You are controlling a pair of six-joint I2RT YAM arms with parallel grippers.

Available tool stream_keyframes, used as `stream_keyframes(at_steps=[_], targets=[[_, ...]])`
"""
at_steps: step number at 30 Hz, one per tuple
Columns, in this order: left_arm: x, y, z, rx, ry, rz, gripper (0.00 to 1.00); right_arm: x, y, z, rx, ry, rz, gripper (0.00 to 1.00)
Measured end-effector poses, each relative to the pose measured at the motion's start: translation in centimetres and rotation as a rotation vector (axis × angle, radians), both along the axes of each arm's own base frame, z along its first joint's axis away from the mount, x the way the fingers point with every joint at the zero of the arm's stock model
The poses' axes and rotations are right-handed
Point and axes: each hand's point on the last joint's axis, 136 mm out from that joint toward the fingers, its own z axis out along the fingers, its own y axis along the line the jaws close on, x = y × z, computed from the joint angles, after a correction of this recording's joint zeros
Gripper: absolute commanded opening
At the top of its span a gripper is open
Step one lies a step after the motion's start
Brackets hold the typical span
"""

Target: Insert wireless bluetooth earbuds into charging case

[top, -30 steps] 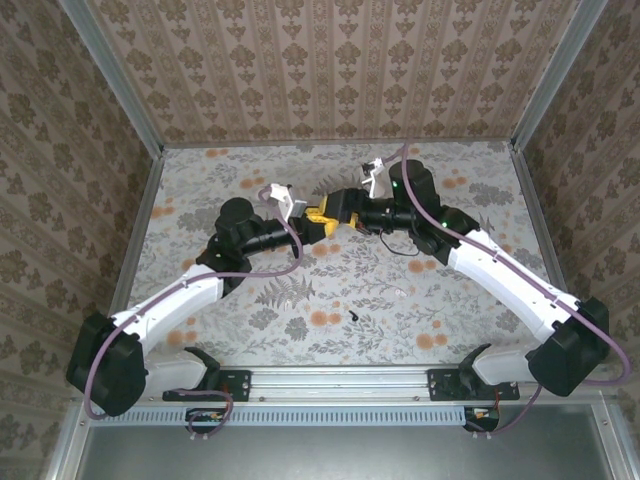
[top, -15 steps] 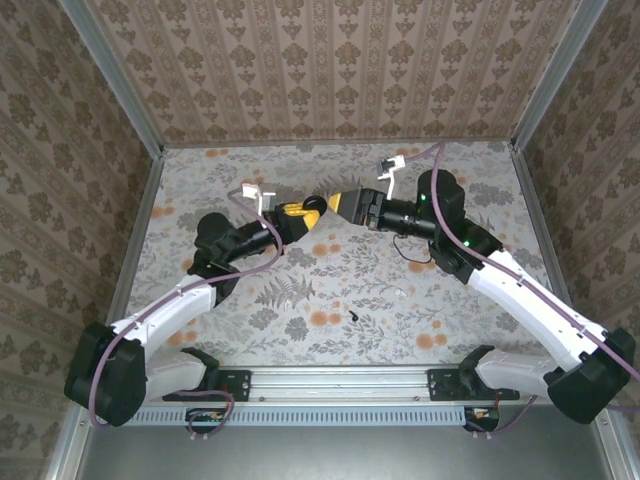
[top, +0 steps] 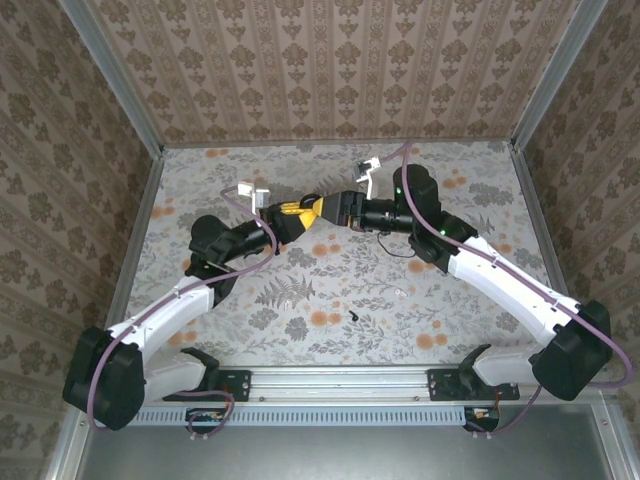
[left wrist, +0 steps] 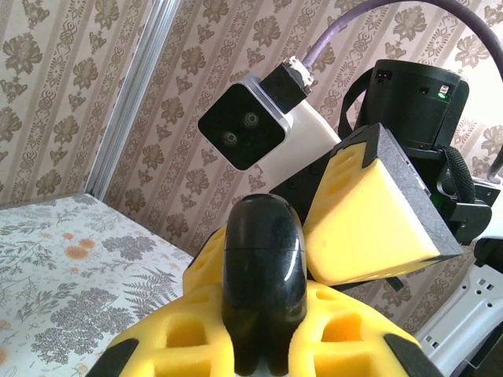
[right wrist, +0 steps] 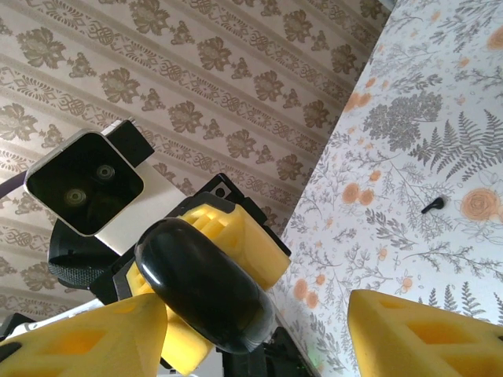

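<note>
Above table (top: 300,330), left claw (top: 299,213) and right claw (top: 329,207) tip to tip; black earbud (top: 355,316) lying apart, nearer bases.

Left gripper (top: 298,212) has slid left with the black case (left wrist: 263,275); right gripper (top: 330,205) has stayed close.

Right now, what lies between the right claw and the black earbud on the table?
Bare floral tabletop, nothing else: in the right wrist view the earbud lies alone on it beyond the open right claw.
</note>
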Motion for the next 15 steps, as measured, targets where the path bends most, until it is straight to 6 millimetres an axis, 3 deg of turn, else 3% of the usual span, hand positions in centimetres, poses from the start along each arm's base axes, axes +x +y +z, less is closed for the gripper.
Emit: stream_keyframes(at_steps=[15], targets=[[-0.4, -0.1, -0.3, 0.014, -0.001, -0.024, 0.00, 2.5, -1.0, -0.2, 0.019, 0.046, -0.057, 0.59]])
